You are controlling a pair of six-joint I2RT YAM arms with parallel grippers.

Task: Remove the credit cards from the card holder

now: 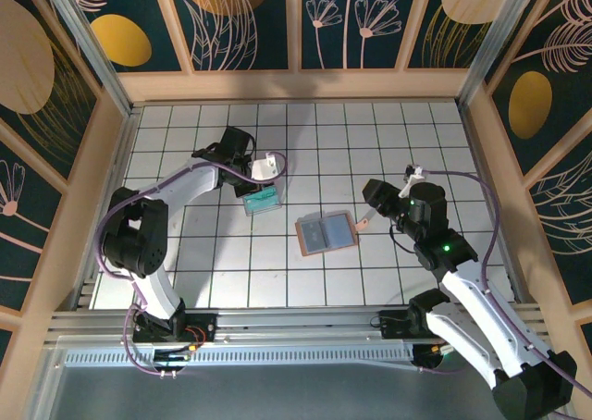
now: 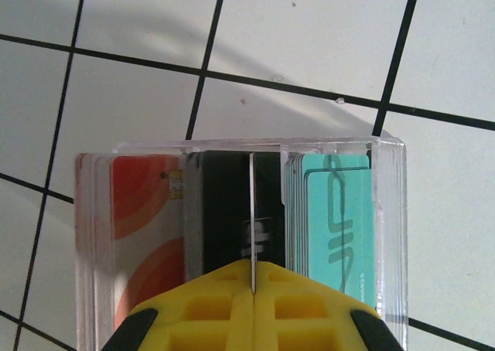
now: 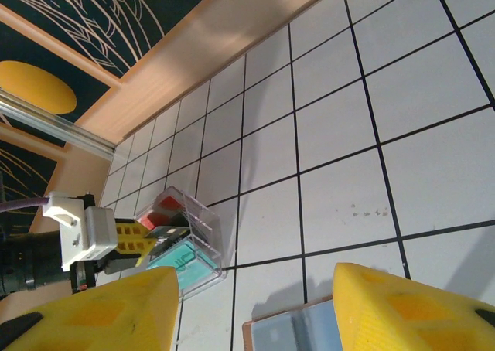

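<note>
The card holder (image 1: 326, 233) lies open and flat on the tiled table, blue-grey with an orange-tan border; its top edge shows in the right wrist view (image 3: 298, 337). My right gripper (image 1: 370, 215) (image 3: 251, 289) hovers open just right of and above it, with nothing between its fingers. My left gripper (image 1: 252, 185) (image 2: 253, 277) is shut on a thin dark credit card (image 2: 253, 212) (image 3: 166, 231). That card is seen edge-on in the left wrist view and reaches down into a clear box (image 1: 261, 200) (image 2: 390, 212). Red-orange cards (image 2: 143, 212) and teal cards (image 2: 340, 219) stand in that box.
Wooden walls with dark floral panels (image 1: 296, 82) enclose the white tiled floor (image 1: 388, 142) on three sides. The clear box (image 3: 203, 223) sits about one tile left of the card holder. Open tiles stretch behind and to the right.
</note>
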